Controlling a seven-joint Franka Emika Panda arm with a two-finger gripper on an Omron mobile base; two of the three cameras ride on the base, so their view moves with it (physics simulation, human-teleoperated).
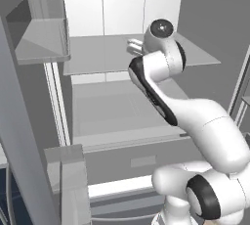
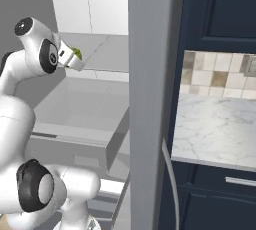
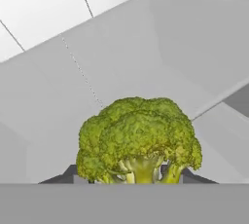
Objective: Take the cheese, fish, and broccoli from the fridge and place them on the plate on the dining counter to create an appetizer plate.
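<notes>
**Inside the fridge: claw on the broccoli**

At the claw (image 2: 75,59), the broccoli (image 3: 138,138) sits right between the two dark tips in the hand view, stem low and crown out front. Jaws stand partway in and look clamped on the floret; the contact faces are hidden behind the crown, so the grip is my read, not a certainty. In the right base view a bit of green (image 2: 76,52) pokes out past the hand, above the glass shelf (image 1: 107,55).

Why it sits like this: a grab low on the stem side keeps the bumpy head free with the wrist tilted over the shelf.

Around it: white fridge (image 2: 107,11) walls behind, a second shelf below, and a door bin (image 1: 41,28) off to the left. The fridge's open grey door stands close on the right, so the way out is straight back, I'd say. Beyond the door, navy cabinets (image 2: 220,4) and a marble top (image 2: 215,129).
</notes>
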